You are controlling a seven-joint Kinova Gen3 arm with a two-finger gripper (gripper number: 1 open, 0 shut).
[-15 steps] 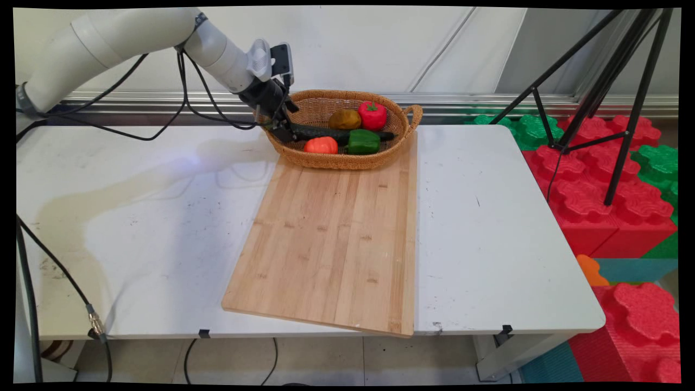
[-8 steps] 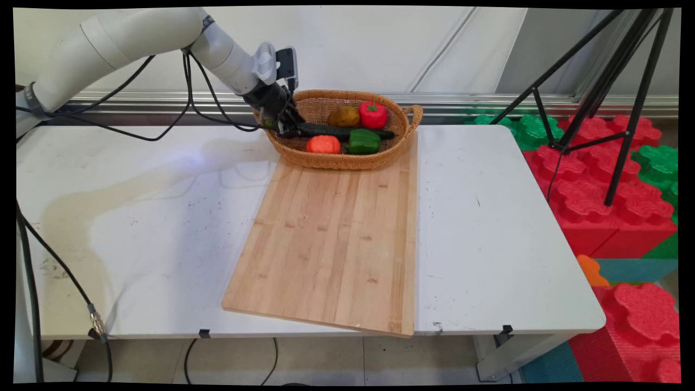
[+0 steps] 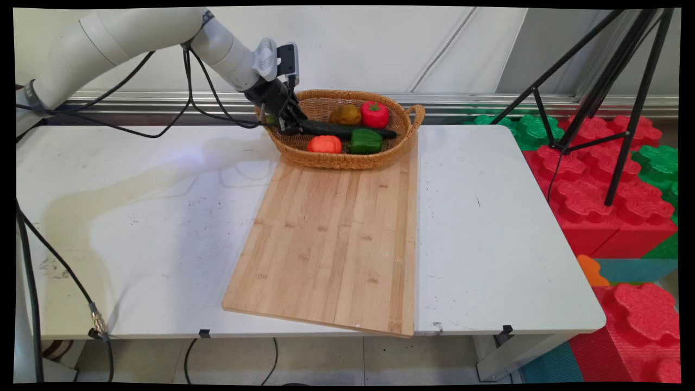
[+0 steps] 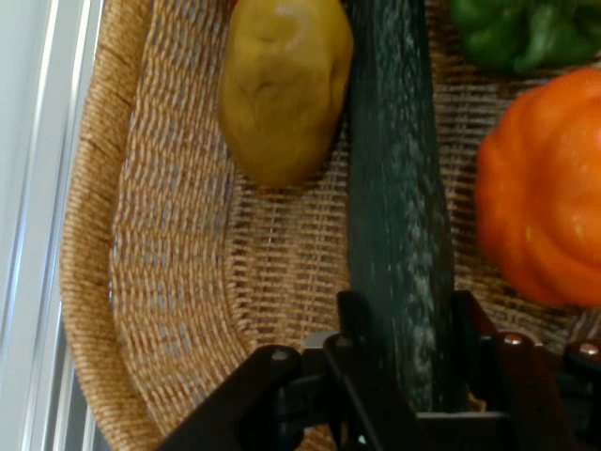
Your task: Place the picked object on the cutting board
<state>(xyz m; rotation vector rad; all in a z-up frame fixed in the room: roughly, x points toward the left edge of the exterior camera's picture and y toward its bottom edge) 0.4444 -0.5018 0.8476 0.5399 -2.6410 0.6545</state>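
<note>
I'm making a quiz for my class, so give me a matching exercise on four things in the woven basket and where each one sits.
Things:
1. dark green cucumber
2. yellow-brown potato
3. orange pumpkin
4. red bell pepper

Places:
A. basket's near side, beside the green bell pepper
B. back of the woven wicker basket, rightmost
C. between the black gripper fingers
D. back, left of the red one

Pairs: 1-C, 2-D, 3-A, 4-B

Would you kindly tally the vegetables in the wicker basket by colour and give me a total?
Green: 2, the cucumber that the gripper is shut on, and a green pepper
Red: 1, a red pepper
Orange: 1, an orange pumpkin
Yellow-brown: 1, a potato
Total: 5, all in the basket
</note>
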